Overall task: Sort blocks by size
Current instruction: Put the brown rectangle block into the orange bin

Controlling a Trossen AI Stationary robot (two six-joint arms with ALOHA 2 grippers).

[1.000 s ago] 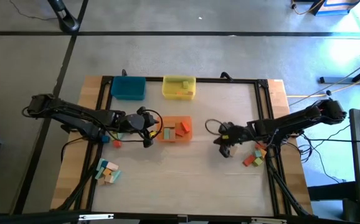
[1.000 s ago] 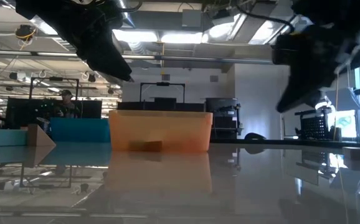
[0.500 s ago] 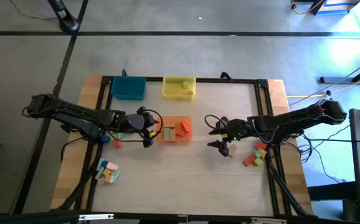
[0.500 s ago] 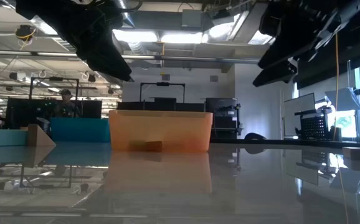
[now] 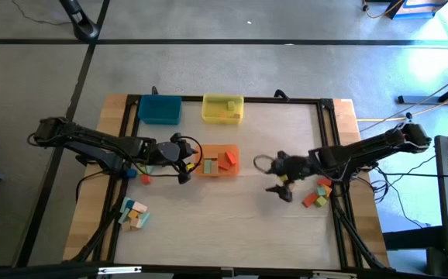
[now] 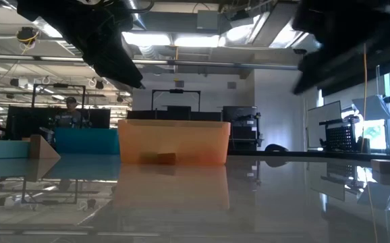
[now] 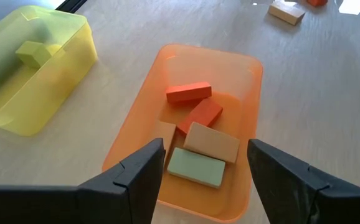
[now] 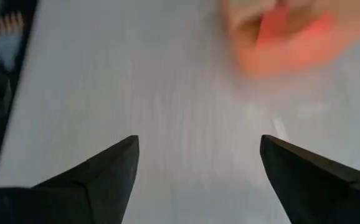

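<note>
Orange tray (image 5: 219, 161) holds blocks (image 7: 198, 134); left gripper (image 5: 184, 160) beside it, fingers spread, empty. Right gripper (image 5: 280, 190) spread, empty, over bare table (image 5: 232, 217); yellow tray (image 5: 223, 108) behind.

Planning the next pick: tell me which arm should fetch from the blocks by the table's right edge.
Right. Its open, empty gripper hangs beside the pile of blocks there. The left gripper, open too, sits by the orange tray, across the table from that pile.
</note>
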